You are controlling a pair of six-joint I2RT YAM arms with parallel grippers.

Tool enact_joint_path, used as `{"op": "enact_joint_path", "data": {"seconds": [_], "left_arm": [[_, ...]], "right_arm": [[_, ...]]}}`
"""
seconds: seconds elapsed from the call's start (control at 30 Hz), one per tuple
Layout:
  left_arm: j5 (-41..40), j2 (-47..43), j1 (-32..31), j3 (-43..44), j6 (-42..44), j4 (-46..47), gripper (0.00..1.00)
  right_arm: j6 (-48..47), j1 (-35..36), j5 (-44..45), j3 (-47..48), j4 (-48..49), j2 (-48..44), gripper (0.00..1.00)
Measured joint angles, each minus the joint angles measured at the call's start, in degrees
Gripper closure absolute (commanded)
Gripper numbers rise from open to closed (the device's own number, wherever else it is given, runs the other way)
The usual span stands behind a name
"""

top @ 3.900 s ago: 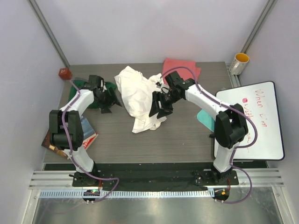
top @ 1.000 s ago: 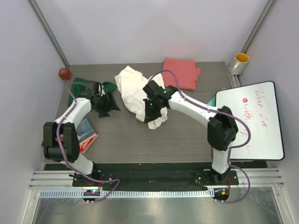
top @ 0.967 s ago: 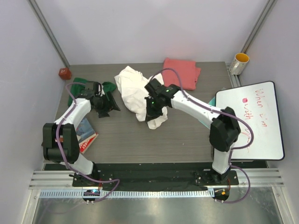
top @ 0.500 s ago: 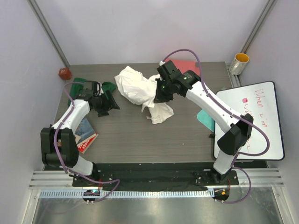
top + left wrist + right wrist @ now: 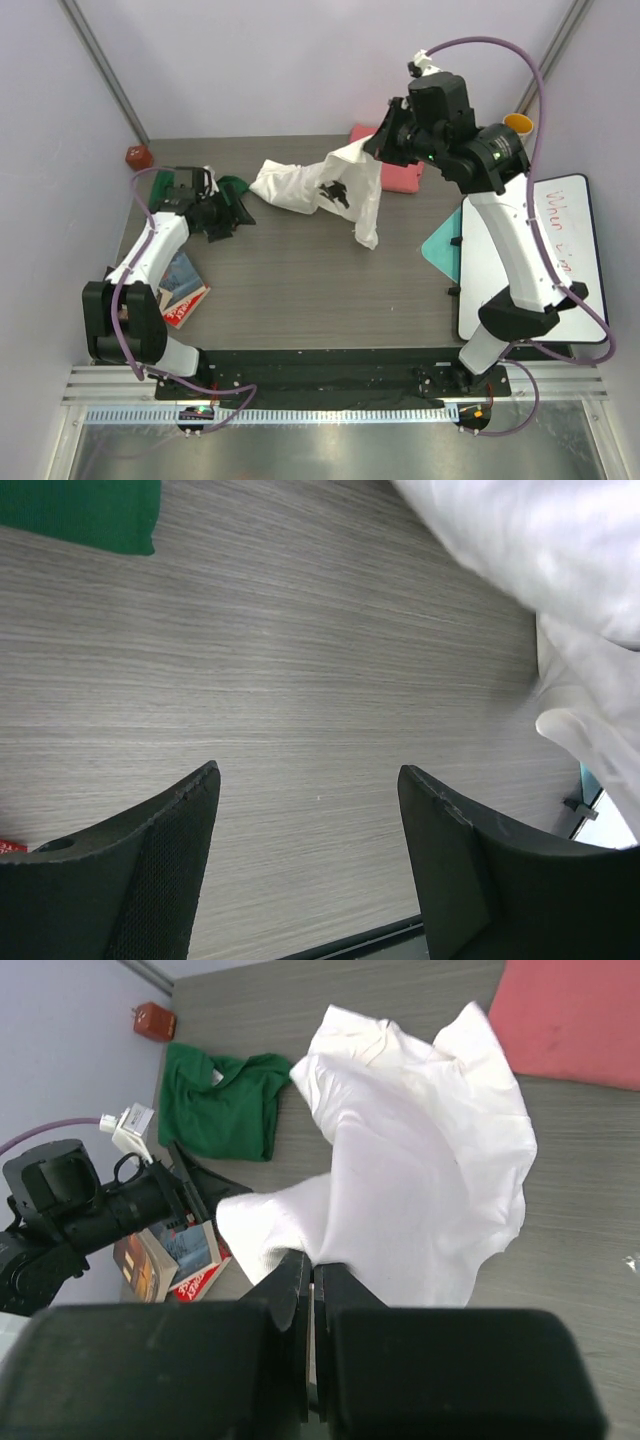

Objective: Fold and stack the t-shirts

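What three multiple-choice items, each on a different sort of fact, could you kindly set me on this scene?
1. Where on the table does the pink shirt lie? A near edge; B far edge; C left edge.
2. How many shirts show? A one; B two; C three.
3. The right gripper is: A open; B shut on the white shirt; C shut on nothing.

Key:
1 B, it lies flat by the back edge.
2 C, a green shirt shows along with the pink and white ones.
3 B, it is closed and pinches the white cloth in the wrist view.
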Motion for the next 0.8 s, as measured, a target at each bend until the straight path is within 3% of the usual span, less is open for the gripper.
{"op": "enact_joint_path", "data": {"seconds": [0.1, 0.4, 0.53, 0.8], "left_arm": [[0.15, 0.00, 0.00, 0.68, 0.00, 0.00, 0.27], [-0.28, 0.11, -3.13, 0.85, -0.02, -0.02, 0.26], [-1.95, 2.73, -8.87, 1.55, 0.15, -0.11, 0.26], [-4.20, 17.09, -20.09, 9.03, 0.20, -0.48, 0.27]], "right_arm": [[-0.31, -1.16, 1.25, -1.79, -0.63, -2.62, 0.99], [0.09, -6.29, 6.19, -21.00, 1.64, -9.25, 0.99], [0.37, -10.95, 6.82, -27.39, 3.21, -12.07, 0.99], [0.33, -14.25, 4.85, -35.28, 8.61, -14.21, 0.99]]}}
